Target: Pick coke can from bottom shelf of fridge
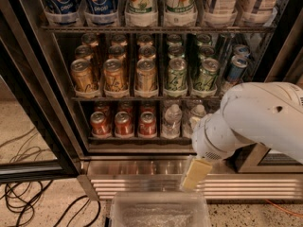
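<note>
Three red coke cans (123, 123) stand in a row at the front left of the bottom shelf (128, 138) of the fridge (142, 167), with more red cans behind them. My gripper (196, 174) hangs from the white arm (255, 117) in front of the steel base. It is below and to the right of the cans, well apart from them, and holds nothing I can see. The arm hides the right end of the bottom shelf.
Water bottles (171, 119) stand right of the coke cans. Orange-gold cans (113, 74) and green-silver cans (176, 74) fill the shelf above. A clear plastic bin (158, 212) sits below the gripper. The open door frame (33, 103) and floor cables (28, 200) lie at left.
</note>
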`<state>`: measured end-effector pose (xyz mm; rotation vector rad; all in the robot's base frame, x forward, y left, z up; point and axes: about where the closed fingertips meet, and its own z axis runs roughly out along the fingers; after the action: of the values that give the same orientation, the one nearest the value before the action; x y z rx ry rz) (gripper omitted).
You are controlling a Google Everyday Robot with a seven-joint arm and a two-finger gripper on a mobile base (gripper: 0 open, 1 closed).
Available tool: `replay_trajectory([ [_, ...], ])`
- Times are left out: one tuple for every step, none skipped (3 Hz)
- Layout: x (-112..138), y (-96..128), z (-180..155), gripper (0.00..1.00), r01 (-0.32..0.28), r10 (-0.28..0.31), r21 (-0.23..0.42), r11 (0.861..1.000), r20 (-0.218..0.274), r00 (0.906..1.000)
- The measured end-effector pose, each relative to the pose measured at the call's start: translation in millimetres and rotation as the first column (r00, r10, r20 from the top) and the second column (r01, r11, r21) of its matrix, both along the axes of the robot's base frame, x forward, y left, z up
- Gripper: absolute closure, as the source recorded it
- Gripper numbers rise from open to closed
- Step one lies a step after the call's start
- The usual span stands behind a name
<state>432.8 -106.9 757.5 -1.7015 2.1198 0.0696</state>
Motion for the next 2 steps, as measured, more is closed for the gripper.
replay_trajectory([
  [0, 0, 0, 0.00, 0.000, 0.000, 0.000, 1.000, 0.000, 1.0000],
  [11, 34, -10, 0.00, -0.042, 0.043, 0.093, 0.995, -0.011, 0.9990],
])
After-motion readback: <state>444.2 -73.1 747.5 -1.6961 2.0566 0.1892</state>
